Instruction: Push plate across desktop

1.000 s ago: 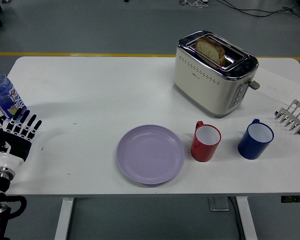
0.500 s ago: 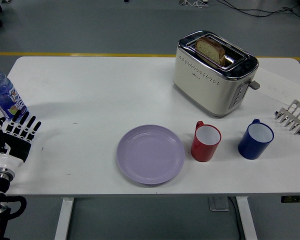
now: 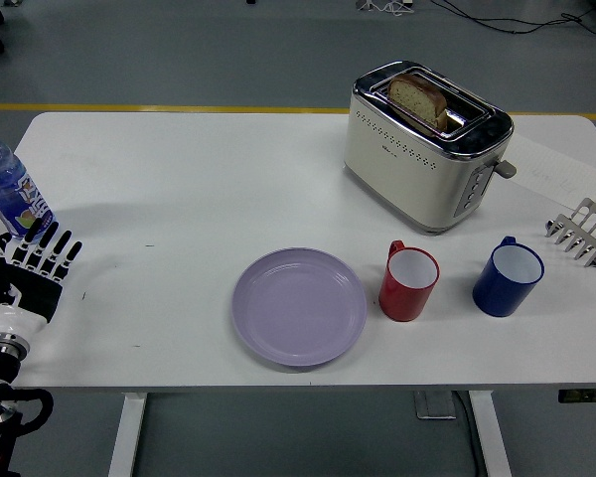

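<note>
Over at the left edge of the frame the water bottle [image 3: 5, 189] is sliced by the border, its cap and far side partly out of shot and its label print too small to read, while the left hand [image 3: 30, 270] just below it shows its straightened fingers but its arm runs off the lower left corner. At the right edge the metal toast rack [image 3: 583, 232] loses its outer end to the border. In the toaster [image 3: 424, 146], upper centre, the bread slice [image 3: 418, 98] shows only its top, the rest sunk in the slot, and the toaster's small front marking is unreadable.
</note>
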